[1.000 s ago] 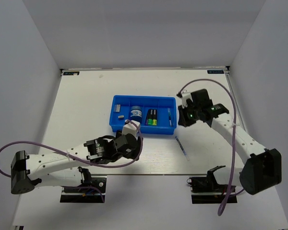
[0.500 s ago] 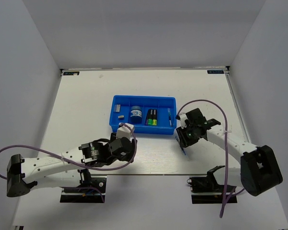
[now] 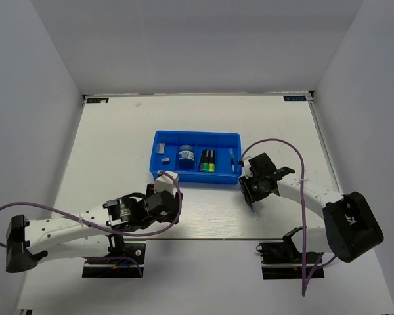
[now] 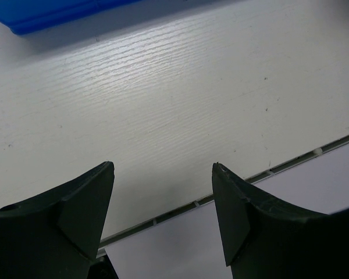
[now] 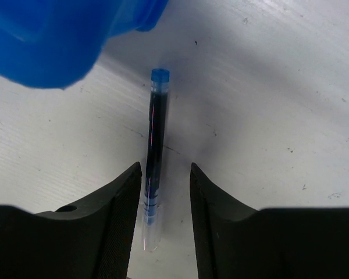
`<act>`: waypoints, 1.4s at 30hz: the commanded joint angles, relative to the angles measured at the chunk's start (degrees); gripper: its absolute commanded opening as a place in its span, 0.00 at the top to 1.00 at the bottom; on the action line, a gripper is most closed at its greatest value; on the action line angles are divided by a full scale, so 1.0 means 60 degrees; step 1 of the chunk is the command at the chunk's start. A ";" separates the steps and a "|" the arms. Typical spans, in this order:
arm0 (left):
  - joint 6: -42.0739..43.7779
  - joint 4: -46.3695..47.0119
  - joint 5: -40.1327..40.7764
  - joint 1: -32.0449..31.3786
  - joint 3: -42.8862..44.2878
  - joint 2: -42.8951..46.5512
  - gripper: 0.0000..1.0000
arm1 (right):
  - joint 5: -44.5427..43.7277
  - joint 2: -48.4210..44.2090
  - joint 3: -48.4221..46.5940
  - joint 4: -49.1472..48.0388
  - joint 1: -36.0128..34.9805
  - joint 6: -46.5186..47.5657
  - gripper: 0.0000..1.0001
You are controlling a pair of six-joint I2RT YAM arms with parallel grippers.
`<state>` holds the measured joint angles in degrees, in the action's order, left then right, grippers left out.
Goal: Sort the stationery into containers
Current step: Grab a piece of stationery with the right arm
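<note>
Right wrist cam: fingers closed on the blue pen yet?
No, the blue pen lies flat on the table between the right gripper's open fingers, with table showing beside it.

One blue tray [image 3: 197, 178]; inside it one tub [image 3: 186, 155], three markers [image 3: 208, 160], one pen [image 3: 232, 159], perhaps two grey blocks [image 3: 165, 158]; one loose pen [image 5: 155, 145] just outside.

The blue tray [image 3: 197, 134] sits mid-worktop [image 3: 111, 144], with bare surface open on its left, right and far sides. Its near right corner crowds the pen [image 5: 154, 151], close to the cap. The right fingers [image 5: 113, 221] straddle the pen with slim gaps. Below the left fingers [image 4: 70, 203] the worktop lies bare up to its near edge.
</note>
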<state>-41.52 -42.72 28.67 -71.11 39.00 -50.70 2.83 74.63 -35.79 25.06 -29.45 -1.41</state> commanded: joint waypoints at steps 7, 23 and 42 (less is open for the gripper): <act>-0.0156 -0.0248 0.0349 -0.0043 -0.0158 0.0539 0.22 | -0.1277 0.0656 0.0120 -0.0544 -0.0160 -0.0175 0.64; -0.0185 -0.0805 0.0554 -0.0043 -0.0026 0.1022 0.22 | -0.0574 0.1418 -0.0187 -0.0456 0.0352 -0.0292 0.87; -0.0156 -0.1039 0.0672 -0.0057 0.0193 0.1082 0.22 | -0.0340 -0.0396 -0.0334 0.0042 0.0822 -0.0409 1.00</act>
<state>-42.30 -48.36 31.14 -71.11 38.35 -44.77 1.50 75.64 -37.60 24.32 -24.97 -3.31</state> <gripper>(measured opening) 0.783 0.077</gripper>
